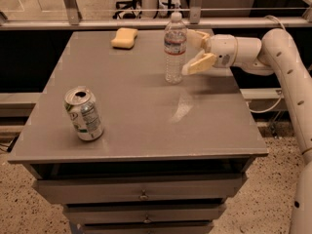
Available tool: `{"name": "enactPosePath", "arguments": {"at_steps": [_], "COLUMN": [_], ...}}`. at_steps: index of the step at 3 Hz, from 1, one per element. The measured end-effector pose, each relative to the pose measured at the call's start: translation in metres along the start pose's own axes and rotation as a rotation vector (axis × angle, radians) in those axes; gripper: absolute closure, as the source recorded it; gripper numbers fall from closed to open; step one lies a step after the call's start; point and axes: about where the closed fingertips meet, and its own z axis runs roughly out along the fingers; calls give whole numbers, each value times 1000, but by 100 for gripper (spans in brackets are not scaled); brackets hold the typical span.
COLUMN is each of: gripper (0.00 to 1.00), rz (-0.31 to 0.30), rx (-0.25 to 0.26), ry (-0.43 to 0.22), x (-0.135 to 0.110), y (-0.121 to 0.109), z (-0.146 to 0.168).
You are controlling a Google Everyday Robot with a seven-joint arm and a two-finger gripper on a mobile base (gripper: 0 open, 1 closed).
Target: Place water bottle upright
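Observation:
The water bottle [174, 48] is clear and ribbed, with a white cap and a red-and-dark label band. It stands upright on the grey table [146, 106], toward the back, right of centre. My gripper [196, 50] is just to the right of the bottle, at its mid-height. Its tan fingers [200, 64] are spread apart, open and off the bottle. The white arm comes in from the right edge.
A green-and-white soda can [84, 113] stands upright at the front left of the table. A yellow sponge [124, 37] lies at the back. Drawers sit under the tabletop. A railing runs behind the table.

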Motion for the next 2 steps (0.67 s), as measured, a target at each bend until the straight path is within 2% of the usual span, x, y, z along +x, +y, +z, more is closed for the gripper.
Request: {"name": "enactPosePath", "arguments": {"at_steps": [1, 2], "gripper": [0, 0], "rz": [-8, -20], "rx": [24, 59], "ry": [34, 91], "x": [0, 0], "y": [-2, -3], "z": [-20, -53]}}
